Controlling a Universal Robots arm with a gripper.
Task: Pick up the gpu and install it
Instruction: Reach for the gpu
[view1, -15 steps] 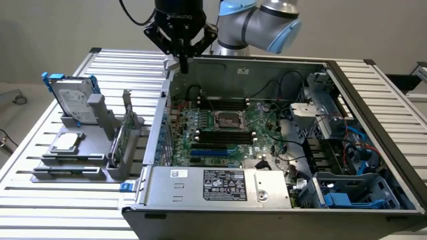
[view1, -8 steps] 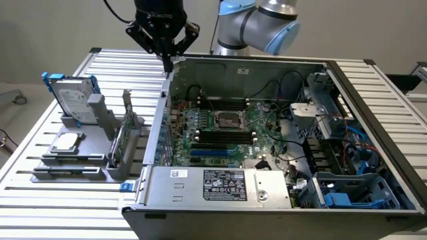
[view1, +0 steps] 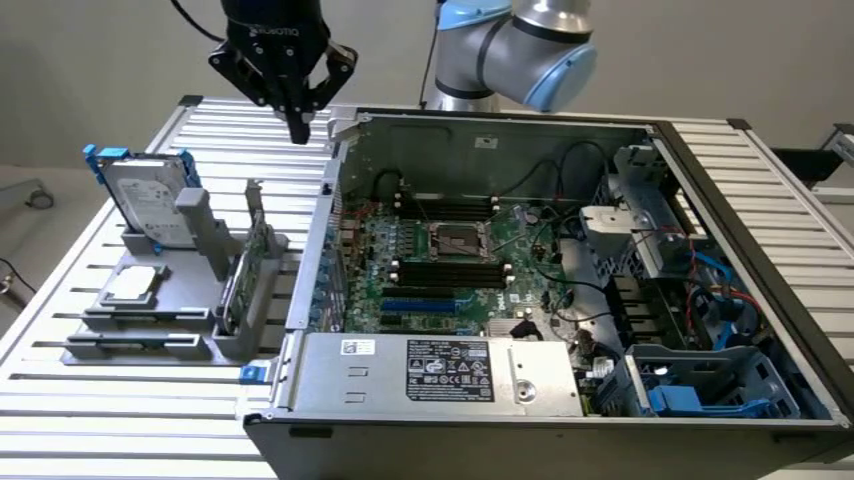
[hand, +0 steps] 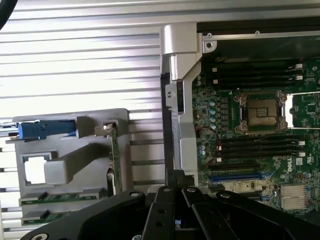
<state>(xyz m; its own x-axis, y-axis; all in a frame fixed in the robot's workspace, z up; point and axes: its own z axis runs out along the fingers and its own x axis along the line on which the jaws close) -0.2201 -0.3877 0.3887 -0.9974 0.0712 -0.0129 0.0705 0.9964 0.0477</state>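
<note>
gripper: pinched together, holding nothing (fingertips meet) | place: above case left edge | gpu: upright in grey holder, exterior view's left of case, well apart from gripper

The gpu is standing upright on its long edge in the grey holder on the bench, showing a thin green board, its silver bracket rising at one end.

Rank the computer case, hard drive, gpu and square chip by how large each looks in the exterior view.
1. computer case
2. hard drive
3. gpu and square chip: unsure. The gpu stands edge-on in its holder, so it looks longer but much thinner than the chip.
</note>
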